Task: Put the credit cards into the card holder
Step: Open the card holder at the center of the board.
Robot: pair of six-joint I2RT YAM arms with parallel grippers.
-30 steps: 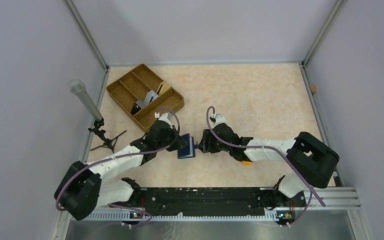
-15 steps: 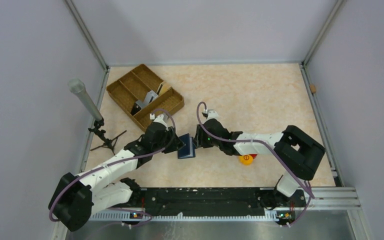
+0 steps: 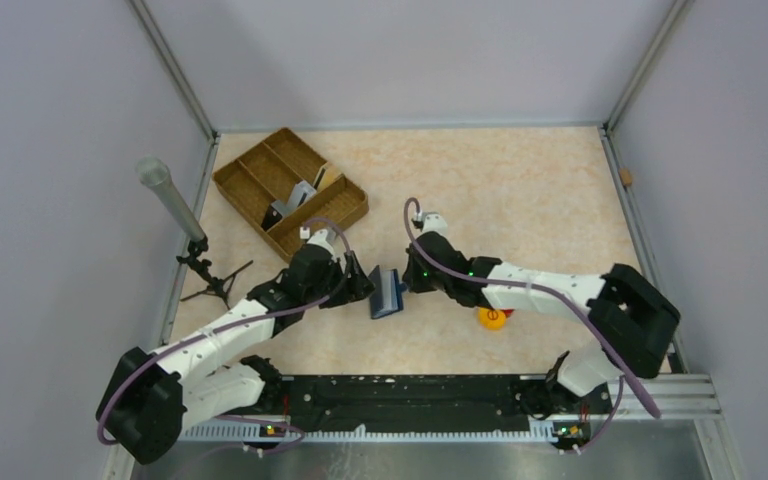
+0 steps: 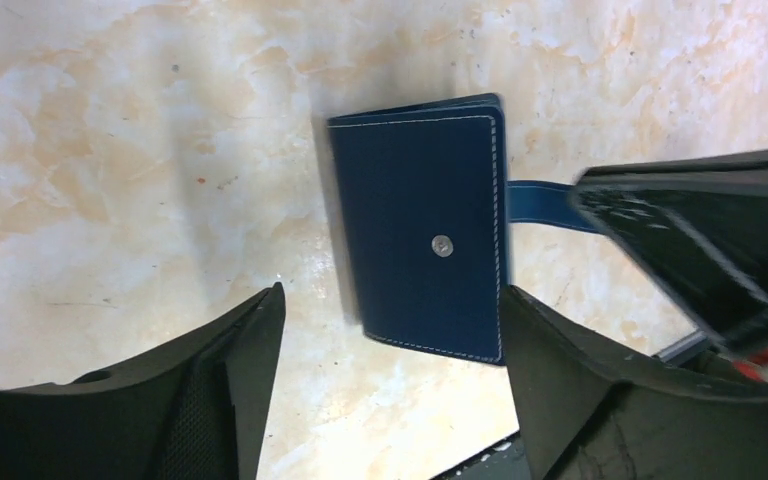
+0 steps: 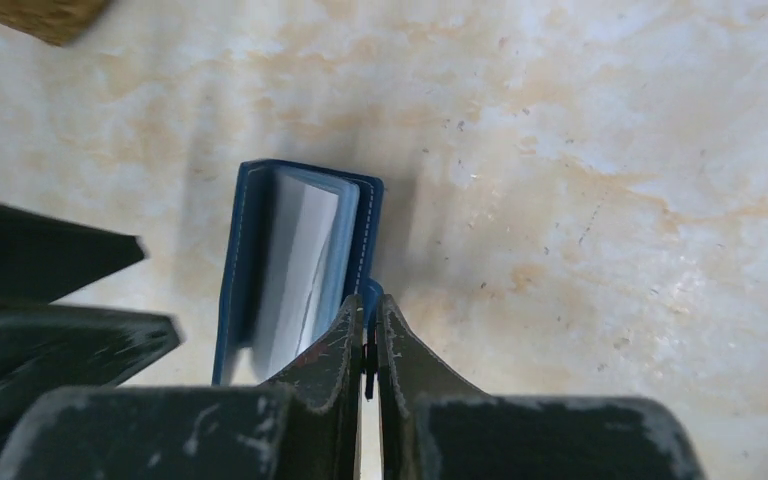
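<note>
1. A second ago the holder lay flat and shut on the counter, with both arms crowded against it. Now it sits a little further to the right and is tipped up, with a pale strip of its lining showing in the top view.
2. The right fingers have closed almost fully and are pinching the tab. The right wrist view shows the covers parted slightly, with the lighter leaves visible between them. The snap appears to be undone: the stud on the cover is bare in the left wrist view.
3. The left fingers have backed off a little and stand wide apart. The holder's near end lies between them, but they grip nothing, and I cannot tell whether either one touches it.
4. The cards have not moved. They lean in the tray at the far left, well apart from the holder and from both arms.
5. For the task, this looks like the opening step just begun. The holder is unsnapped and only cracked open, its slots are not yet laid out, and no card has been fetched.
6. Next, I judge, the cover must be swung fully back, probably with the left fingers steadying the body. The thin tab could slip from the pinch, or the whole holder could drag along instead of opening.
</note>
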